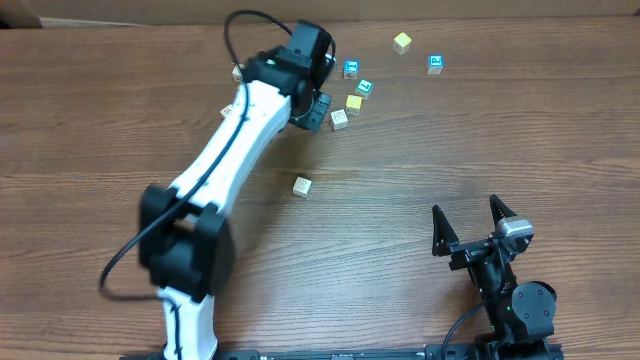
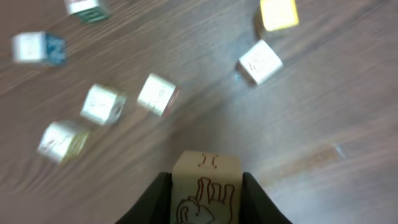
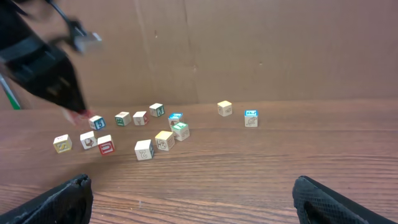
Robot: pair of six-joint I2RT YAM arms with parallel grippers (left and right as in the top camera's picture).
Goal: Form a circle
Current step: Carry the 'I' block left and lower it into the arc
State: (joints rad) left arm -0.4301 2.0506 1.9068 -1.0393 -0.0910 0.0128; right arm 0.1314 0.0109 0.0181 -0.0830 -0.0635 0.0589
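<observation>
wood-grain table [image 1: 450, 150], brown, backed along its far edge by a plain cardboard wall [image 3: 261, 50].

item 1: left gripper [image 1: 318, 106], on a white arm [image 1: 235, 140] that reaches from the near edge to the far edge at about mid-width. its black fingers [image 2: 155, 202] are pinched on both sides of the held cube [image 2: 205, 186], whitish, with a red line drawing on the face towards the wrist camera. the cubes beyond it in that view are blurred.

item 2: cluster of four cubes [image 1: 354, 102], the circle as it stands, just right of the left gripper and near the far edge. it is made up of the blue-faced cube [image 1: 351, 69], green-faced cube [image 1: 364, 89], plain yellow cube [image 1: 355, 105] and whitish cube [image 1: 339, 119]. they lie close together in a short bent row, not a closed ring. whether neighbours touch cannot be told.

item 3: loose cubes. a pale yellow cube [image 1: 402, 42] and a second blue cube [image 1: 435, 64] lie towards the far right. a lone cube [image 1: 302, 186] sits mid-table, well apart from the rest. an edge cube [image 1: 238, 72] is partly hidden behind the left arm.

item 4: right gripper [image 1: 468, 222], towards the near right corner, with fingers spread wide and nothing between them. in its wrist view the fingertips [image 3: 62, 199] sit at the lower corners of the frame.
</observation>
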